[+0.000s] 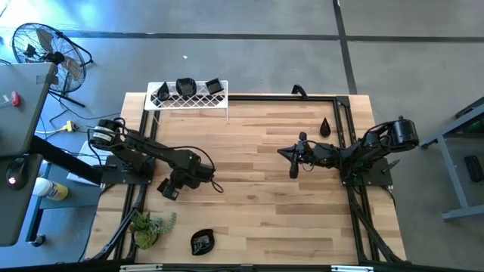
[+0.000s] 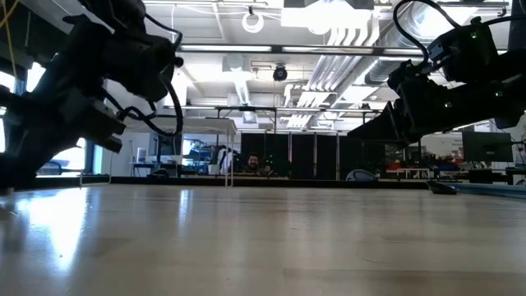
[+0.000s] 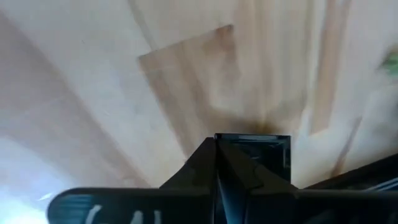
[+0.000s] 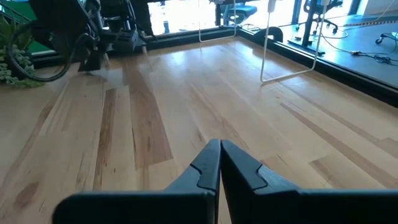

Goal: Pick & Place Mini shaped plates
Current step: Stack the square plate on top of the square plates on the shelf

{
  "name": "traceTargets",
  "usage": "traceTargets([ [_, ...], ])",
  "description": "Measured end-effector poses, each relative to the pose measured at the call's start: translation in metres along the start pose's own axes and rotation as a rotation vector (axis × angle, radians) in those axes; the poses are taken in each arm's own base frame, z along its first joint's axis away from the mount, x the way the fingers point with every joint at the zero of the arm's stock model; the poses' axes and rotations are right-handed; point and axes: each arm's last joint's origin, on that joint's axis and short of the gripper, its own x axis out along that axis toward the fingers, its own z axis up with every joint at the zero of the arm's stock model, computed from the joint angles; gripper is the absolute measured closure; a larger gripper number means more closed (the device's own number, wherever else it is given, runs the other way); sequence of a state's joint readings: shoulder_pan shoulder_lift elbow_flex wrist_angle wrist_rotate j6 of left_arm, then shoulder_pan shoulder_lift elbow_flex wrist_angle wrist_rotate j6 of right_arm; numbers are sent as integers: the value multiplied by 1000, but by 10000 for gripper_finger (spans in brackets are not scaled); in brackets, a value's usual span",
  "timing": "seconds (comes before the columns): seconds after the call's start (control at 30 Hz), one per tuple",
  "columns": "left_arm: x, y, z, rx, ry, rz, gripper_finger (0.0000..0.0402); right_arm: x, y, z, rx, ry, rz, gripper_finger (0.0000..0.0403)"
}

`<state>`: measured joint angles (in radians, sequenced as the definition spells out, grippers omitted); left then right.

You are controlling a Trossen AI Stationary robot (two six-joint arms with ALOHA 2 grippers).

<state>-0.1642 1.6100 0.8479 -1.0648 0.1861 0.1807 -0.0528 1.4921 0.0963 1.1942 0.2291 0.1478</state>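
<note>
Nearest your overhead camera, the left gripper (image 1: 169, 189) hangs over bare wood on the table (image 1: 257, 227), fingers pressed together, gripping a small black square plate. The right gripper (image 1: 293, 168) sits mid-table, closed and empty. You have three mini shaped plates (image 1: 186, 88) on the white wire rack (image 1: 189, 100), one (image 1: 325, 127) near the right arm, one (image 1: 202, 242) at the front edge beside the plant (image 1: 151, 227).

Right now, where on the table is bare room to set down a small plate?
The middle of the wooden table, between the left gripper and right gripper, is bare. The white wire rack holding glossy black dishes is crowded.
</note>
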Motion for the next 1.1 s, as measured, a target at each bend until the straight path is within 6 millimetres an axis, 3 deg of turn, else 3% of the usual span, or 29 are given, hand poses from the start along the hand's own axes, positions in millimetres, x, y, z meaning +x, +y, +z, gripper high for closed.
traceTargets([
  [0.2, -25, -3, 6, 32, -55, 43, 399, 0, 0, 0, 0, -1, 0, 396],
  [0.53, -73, -4, 9, -1, -345, 83, 401, 0, 0, 0, 0, -1, -4, 395],
  [0.67, -93, 6, 0, -45, -488, 70, 401, 0, 0, 0, 0, -1, -4, 396],
  [0.9, -130, 30, -36, -201, -740, 106, 401, 0, 0, 0, 0, -1, -4, 396],
  [1.1, -180, 48, -68, -416, -1024, 146, 401, 0, 0, 1, 3, -14, -4, 396],
])
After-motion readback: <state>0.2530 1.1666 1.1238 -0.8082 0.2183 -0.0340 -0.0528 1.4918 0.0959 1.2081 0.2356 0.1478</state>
